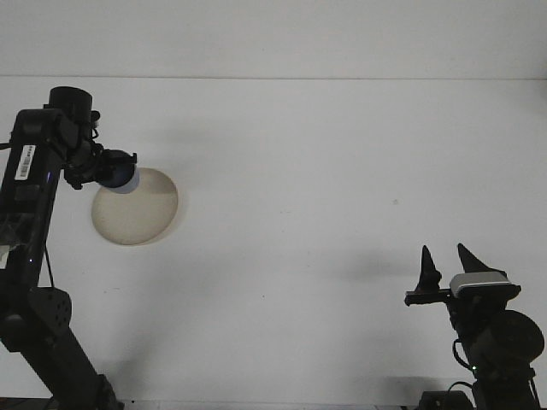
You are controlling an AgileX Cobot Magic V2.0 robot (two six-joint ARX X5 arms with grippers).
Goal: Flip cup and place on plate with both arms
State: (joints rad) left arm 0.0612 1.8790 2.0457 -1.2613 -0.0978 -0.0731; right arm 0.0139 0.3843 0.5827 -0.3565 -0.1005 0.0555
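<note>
Our left hand point(101, 167) grips the blue cup point(117, 172) over the far left edge of the beige plate point(135, 206), near the white bench point(325, 188) margin. Our right hand point(447, 266) rests open near right; wide bare surface lies between.

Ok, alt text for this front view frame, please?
The left gripper holds a blue cup over the far-left edge of a beige plate on a white table. The right gripper sits idle at the lower right, fingers apart and empty.
</note>
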